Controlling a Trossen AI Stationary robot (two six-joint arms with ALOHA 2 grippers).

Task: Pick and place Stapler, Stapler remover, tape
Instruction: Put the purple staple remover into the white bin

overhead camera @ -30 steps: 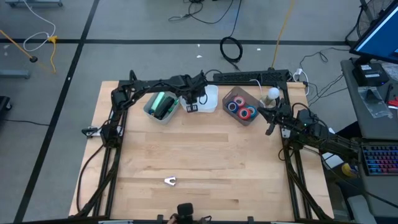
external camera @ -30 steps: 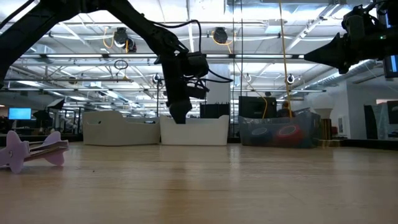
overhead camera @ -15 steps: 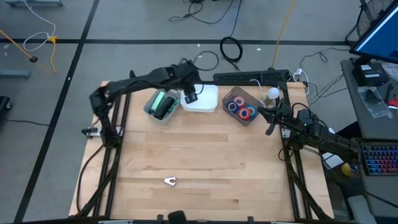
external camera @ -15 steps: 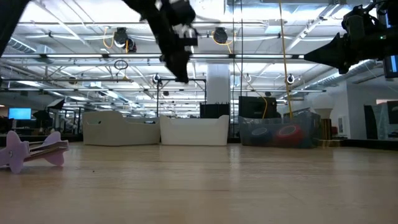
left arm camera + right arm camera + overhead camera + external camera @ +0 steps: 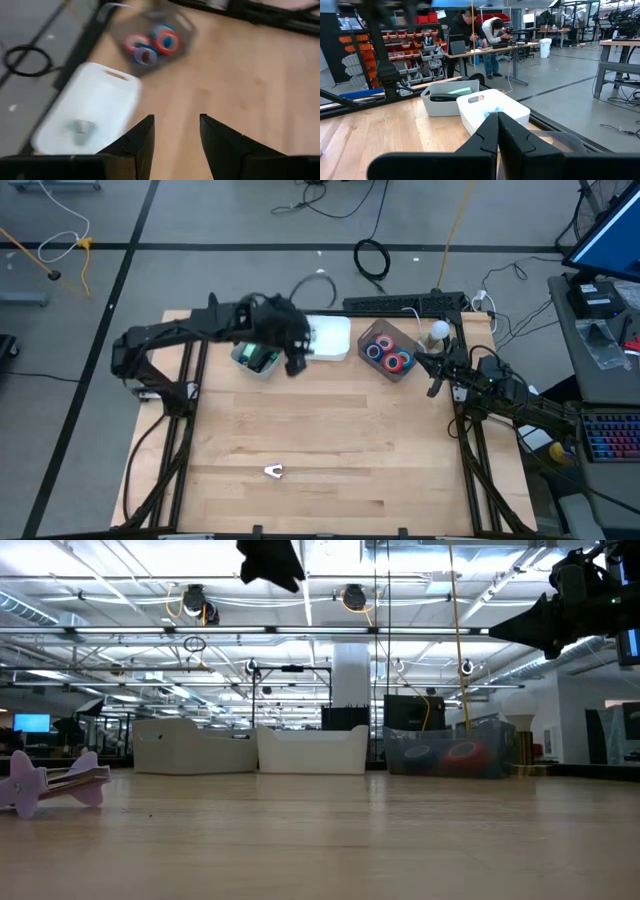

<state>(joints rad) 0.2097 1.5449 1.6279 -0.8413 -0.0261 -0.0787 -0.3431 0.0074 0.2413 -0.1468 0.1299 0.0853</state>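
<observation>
1. Since one stapler remover (image 5: 273,471) lies alone on the bare wood near the front edge of the table (image 5: 330,430), it looks like the piece the coming move turns on; in the low view it shows as a pale purple clamp lying on its side at the far left.
2. Its long axis seems to run roughly across the table, though it is too small from above to say which end is the jaws.
3. The other task items already sit in bins along the back edge: the tape (image 5: 387,354) rolls, blue and red, in the clear bin (image 5: 371,332); a green and dark stapler (image 5: 262,352) in the grey bin (image 5: 243,358); a small item I cannot identify in the white bin (image 5: 330,338) between them.
4. The left gripper (image 5: 294,360) hangs high over the gap between the grey and white bins, fingers apart with nothing between them, as its wrist view confirms.
5. From that gripper the remover lies straight toward the front of the table, well apart and slightly to the left.
6. The right gripper (image 5: 436,370) waits beside the clear bin, fingers pressed together on nothing.
7. I judge the left arm nearer and better placed, needing a long reach forward and down.
</observation>
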